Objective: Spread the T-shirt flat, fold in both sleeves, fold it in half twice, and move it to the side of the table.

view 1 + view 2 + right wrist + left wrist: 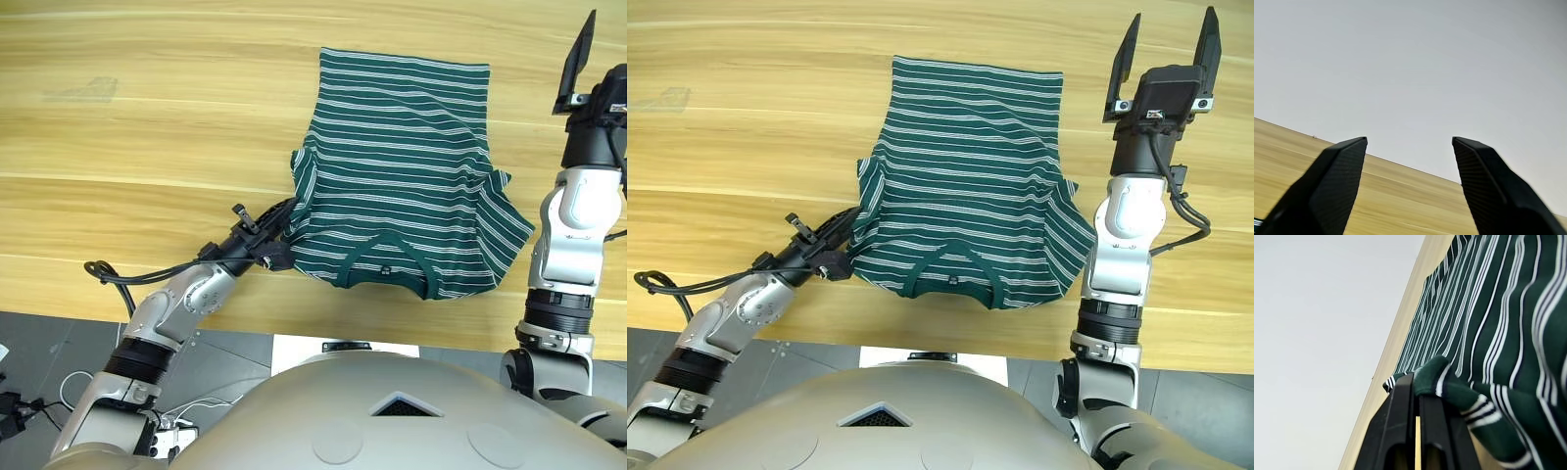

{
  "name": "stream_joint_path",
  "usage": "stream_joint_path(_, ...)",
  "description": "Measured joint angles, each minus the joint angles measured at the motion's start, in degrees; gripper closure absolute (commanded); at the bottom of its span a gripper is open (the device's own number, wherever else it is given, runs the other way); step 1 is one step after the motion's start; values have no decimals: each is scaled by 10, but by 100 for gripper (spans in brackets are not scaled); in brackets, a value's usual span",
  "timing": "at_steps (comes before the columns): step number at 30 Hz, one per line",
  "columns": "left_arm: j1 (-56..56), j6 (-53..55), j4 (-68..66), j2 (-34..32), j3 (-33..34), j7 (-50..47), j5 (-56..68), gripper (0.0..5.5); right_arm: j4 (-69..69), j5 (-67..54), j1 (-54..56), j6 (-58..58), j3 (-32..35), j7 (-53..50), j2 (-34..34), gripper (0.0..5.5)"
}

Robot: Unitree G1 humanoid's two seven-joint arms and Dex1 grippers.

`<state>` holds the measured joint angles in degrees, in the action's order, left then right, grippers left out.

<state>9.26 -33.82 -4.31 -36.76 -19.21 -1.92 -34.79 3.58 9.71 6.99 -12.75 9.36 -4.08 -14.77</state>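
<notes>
Left claw [847, 235] clamps the sleeve [1449, 387]; T-shirt [965, 186] lies to its right, collar nearest. Right claw [1172, 34] is released, raised beside it.

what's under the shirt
The shirt lies on the wooden table, whose top shows all around it. The left gripper pinches its edge. Whatever lies beneath the fabric is covered.

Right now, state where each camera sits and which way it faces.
Left eye view: on the head, looking down at the T-shirt on the table; both arms show.
Right eye view: beside it, same scene, same arms.
Left wrist view: low over the table, facing the T-shirt's edge pinched in the left fingers.
Right wrist view: facing across the table toward a pale backdrop, between open right fingers.
Shared: eyes and left wrist show that pinch.
</notes>
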Motion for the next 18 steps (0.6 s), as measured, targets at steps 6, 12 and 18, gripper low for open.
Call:
stream_joint_path(6, -50, -4, -42, 46, -28, 11, 0, 549, -25, 1, 5, -12, -9, -1, 1, 229)
stream_joint_path(12, -86, -6, -84, 66, -53, 22, 0, 459, -33, 1, 5, -22, -9, -3, 2, 229)
stream_joint_path(18, -87, -39, -85, 41, -78, 70, 13, 355, -52, 7, 16, -25, -14, -3, 2, 229)
